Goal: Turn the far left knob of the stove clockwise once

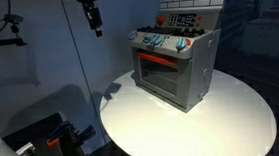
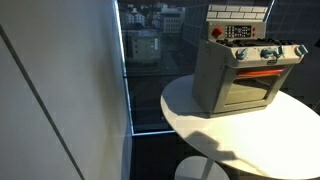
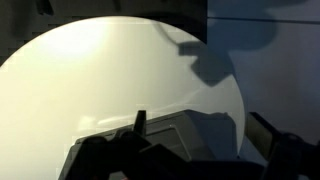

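Far left knob (image 1: pixel 147 39) of the stove (image 1: pixel 179 70) sits at the left end of the control strip, above the oven door, and nothing touches it. The one gripper (image 1: pixel 94 23) hangs high in the air, well apart from the stove and off to its left-hand side. In the wrist view its two fingers (image 3: pixel 140 123) stand apart with nothing between them, so it is open and empty. Below them lies a single round white table (image 1: pixel 238 120), and the one stove stands near the table's far edge. A row of blue knobs runs across the stove's front. They are too small for a sure count. Which way the far left knob points, and how its long axis lies, I cannot tell.
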Available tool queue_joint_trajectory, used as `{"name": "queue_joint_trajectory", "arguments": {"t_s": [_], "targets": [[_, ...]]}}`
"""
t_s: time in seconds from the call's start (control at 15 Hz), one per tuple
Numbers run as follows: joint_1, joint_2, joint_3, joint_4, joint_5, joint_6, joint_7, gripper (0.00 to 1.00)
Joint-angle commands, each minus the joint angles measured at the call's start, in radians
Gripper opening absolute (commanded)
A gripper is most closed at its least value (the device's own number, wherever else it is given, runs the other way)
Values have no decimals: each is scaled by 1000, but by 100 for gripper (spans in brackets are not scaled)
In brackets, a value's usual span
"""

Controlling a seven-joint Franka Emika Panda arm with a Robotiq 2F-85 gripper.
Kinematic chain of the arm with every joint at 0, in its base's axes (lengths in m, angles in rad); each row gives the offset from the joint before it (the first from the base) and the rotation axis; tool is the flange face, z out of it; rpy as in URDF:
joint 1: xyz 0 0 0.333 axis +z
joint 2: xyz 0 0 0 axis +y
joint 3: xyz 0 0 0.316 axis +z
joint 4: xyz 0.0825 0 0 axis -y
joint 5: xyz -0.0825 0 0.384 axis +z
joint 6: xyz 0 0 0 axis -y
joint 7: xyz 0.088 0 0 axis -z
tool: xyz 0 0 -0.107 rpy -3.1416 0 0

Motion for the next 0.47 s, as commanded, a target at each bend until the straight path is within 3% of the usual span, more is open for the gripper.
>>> {"name": "queue_joint_trajectory", "arguments": {"t_s": [0.0, 0.4], "targets": [[-17, -14, 4, 21, -34, -50, -17, 100], [-12, -8, 7, 3, -20, -19, -4, 100]]}}
